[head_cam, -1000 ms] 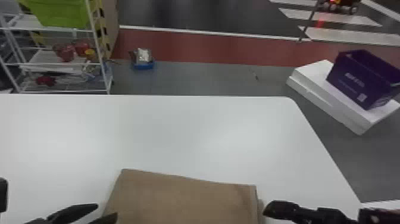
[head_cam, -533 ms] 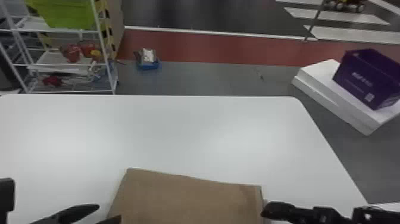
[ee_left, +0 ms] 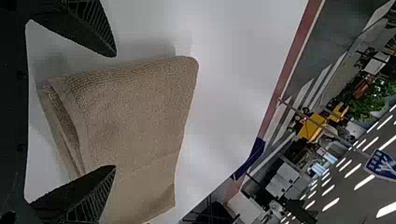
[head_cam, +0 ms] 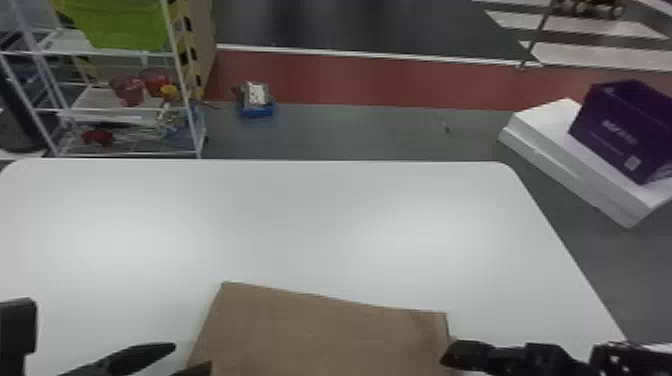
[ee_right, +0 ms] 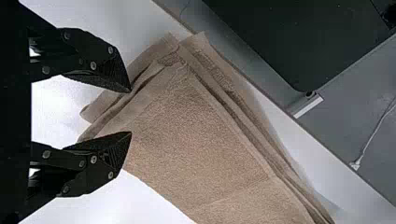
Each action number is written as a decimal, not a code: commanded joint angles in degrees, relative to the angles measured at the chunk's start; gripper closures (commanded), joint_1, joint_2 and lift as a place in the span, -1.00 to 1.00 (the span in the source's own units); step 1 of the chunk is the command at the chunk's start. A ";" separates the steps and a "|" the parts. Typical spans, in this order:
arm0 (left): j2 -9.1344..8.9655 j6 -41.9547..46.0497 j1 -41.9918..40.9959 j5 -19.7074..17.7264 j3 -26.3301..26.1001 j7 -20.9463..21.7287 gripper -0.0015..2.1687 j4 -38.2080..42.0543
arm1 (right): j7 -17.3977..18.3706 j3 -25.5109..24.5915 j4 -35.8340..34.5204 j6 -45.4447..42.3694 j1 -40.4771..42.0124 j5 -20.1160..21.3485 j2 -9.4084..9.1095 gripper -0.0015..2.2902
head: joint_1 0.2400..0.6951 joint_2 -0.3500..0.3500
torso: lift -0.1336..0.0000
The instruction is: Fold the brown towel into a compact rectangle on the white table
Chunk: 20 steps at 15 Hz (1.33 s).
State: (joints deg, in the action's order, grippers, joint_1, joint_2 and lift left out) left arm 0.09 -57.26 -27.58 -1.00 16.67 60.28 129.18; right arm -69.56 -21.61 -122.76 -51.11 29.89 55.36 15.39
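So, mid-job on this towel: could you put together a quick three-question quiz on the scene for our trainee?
1. Multiple choice. The towel is: a) crumpled in a ball, b) rolled into a tube, c) folded in layers.
2. True or false. The left pincer is open.
3. Fill in. Beyond the table, the purple box sits on a ____ slab.

Key: 1 c; 2 true; 3 white.

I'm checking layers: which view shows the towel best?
The right wrist view: the towel shows stacked edges close up. The left wrist view shows a rounded corner and parted layers; the head view, its upper face, cut off by the bottom edge.
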 commanded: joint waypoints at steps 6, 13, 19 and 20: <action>-0.24 0.35 -0.02 0.04 -0.15 0.02 -0.97 -0.07 | -1.89 0.95 -0.02 1.51 -0.35 -0.16 -0.01 0.16 | 1.00 -0.35 | -0.84; -0.24 0.35 -0.02 0.04 -0.15 -0.34 -0.97 -0.07 | -5.41 -2.30 -5.82 1.68 2.11 -6.93 -0.10 0.24 | 1.00 -0.34 | -0.84; -0.24 0.35 0.07 0.04 -0.50 -0.51 -0.97 -0.07 | -8.76 -5.20 -8.98 1.51 6.59 -9.21 -0.98 0.24 | 1.00 -0.38 | -0.84; -0.24 0.35 0.07 0.04 -0.59 -0.51 -0.97 -0.07 | -8.76 -4.06 -7.75 1.51 6.94 -7.37 -0.98 0.24 | 1.00 -0.40 | -0.84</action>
State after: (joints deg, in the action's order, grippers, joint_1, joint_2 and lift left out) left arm 0.09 -56.91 -27.51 -0.97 16.15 59.76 129.12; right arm -77.96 -26.67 -131.92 -49.59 36.14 45.98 14.49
